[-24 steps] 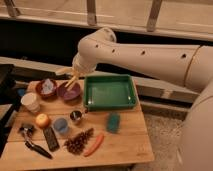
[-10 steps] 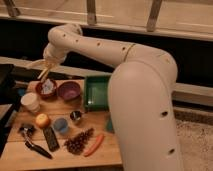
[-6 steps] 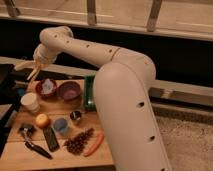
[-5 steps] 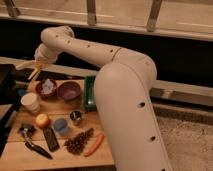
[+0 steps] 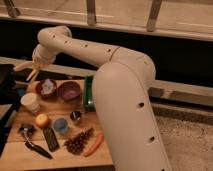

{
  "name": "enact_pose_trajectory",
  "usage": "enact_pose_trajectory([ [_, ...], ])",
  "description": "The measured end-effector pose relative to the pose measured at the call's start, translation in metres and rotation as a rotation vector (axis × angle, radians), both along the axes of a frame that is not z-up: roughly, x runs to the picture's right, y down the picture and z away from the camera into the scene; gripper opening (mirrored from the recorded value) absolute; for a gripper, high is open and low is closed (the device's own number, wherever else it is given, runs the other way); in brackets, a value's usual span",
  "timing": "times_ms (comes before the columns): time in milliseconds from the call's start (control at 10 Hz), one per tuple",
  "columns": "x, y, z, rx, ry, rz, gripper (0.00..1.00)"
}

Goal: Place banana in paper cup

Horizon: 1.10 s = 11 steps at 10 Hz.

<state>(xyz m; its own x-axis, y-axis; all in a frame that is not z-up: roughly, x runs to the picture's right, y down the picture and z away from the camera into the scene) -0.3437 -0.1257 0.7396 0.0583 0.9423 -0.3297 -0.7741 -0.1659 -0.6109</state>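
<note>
In the camera view, the gripper [image 5: 36, 62] hangs over the far-left back corner of the table [image 5: 60, 161], jaws gripping the banana [image 5: 23, 65], whose pale strips dangle apart from, above and behind, the upright paper cup [image 5: 31, 102].

Purple bowl [image 5: 69, 91], pinecone [image 5: 79, 142] (beside carrot [image 5: 94, 144])

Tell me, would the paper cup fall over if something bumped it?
Probably: the paper cup looks thin and light and stands upright, so a nudge may tip it. It likely squashes easily too. The gripper hangs higher up, behind it.
</note>
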Motion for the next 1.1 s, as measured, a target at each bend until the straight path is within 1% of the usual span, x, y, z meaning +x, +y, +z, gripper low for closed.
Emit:
enact_pose_trajectory([
  [200, -0.021, 0.015, -0.01, -0.011, -0.03, -0.005, 0.0],
  [300, -0.038, 0.024, -0.014, -0.028, -0.056, -0.008, 0.0],
  [400, -0.048, 0.032, -0.012, -0.045, -0.076, -0.011, 0.0],
  [500, -0.052, 0.038, -0.009, -0.06, -0.086, -0.012, 0.0],
  [700, -0.061, 0.059, 0.007, -0.11, -0.096, -0.012, 0.0],
  [800, -0.064, 0.067, 0.011, -0.128, -0.099, -0.013, 0.0],
  [1100, -0.069, 0.094, 0.029, -0.203, -0.098, -0.005, 0.0],
])
